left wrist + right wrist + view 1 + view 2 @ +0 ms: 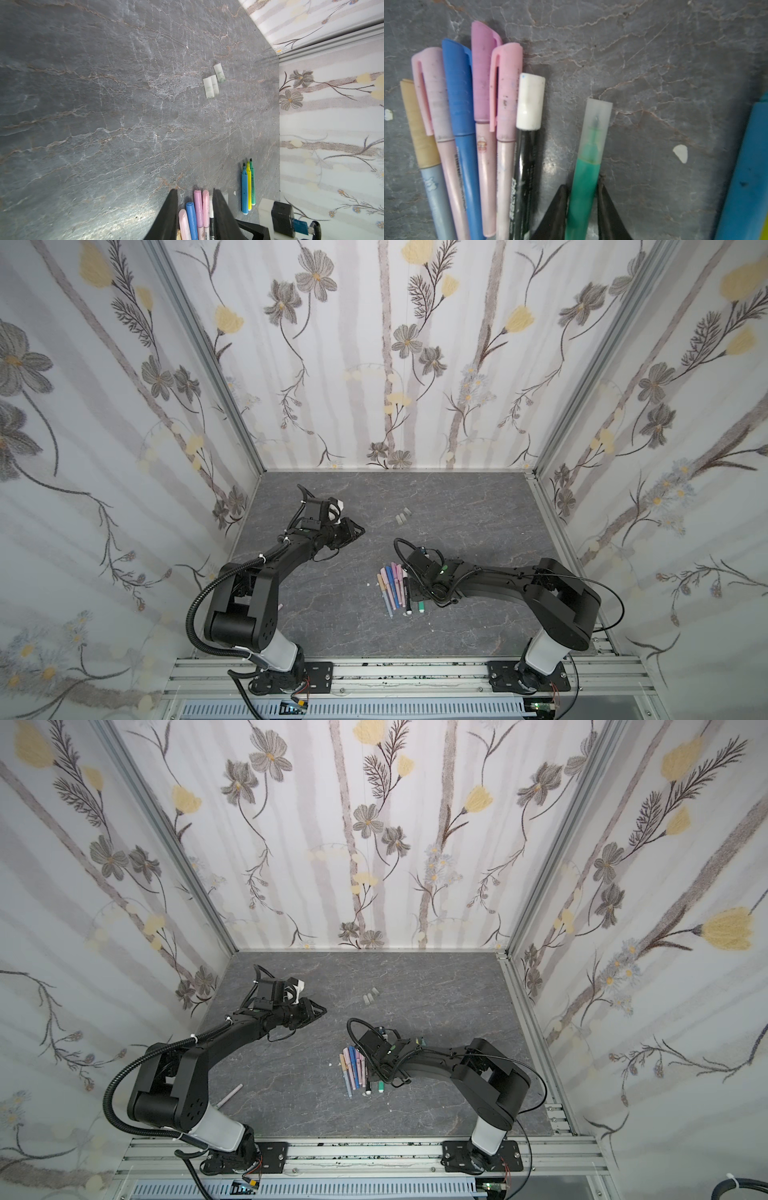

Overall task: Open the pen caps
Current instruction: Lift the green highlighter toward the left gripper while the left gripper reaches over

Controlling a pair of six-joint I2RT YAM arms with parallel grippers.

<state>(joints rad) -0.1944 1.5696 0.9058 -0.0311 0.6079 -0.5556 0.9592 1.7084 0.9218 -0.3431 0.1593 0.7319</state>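
Floral wallpaper walls [374,344] box in a grey, marble-veined table [332,622] on three sides, with aluminium rails [374,672] along the front. In both top views a row of pens [392,585] lies side by side near the table's middle, coloured caps toward the back wall. Three loose frosted caps [401,516] lie close together farther back, well apart from the row. The left tool [360,531] hangs above bare table to their left. The right arm [498,572] reaches over the row, its wrist hiding its tool.

The left wrist view shows the same veined table and a wall corner. The three loose caps [213,83] are pale and translucent, two touching and the third just beside them. Three uncapped pens [248,187], blue, yellow and green, lie together. The left tool [195,191] is spread a little, with nothing between its fingers.

In the right wrist view, tan, pink, blue, purple, pink and white caps [483,72] sit on their pens. The right tool [582,182] pinches the barrel of a green pen [583,197], whose frosted cap [596,124] is on.
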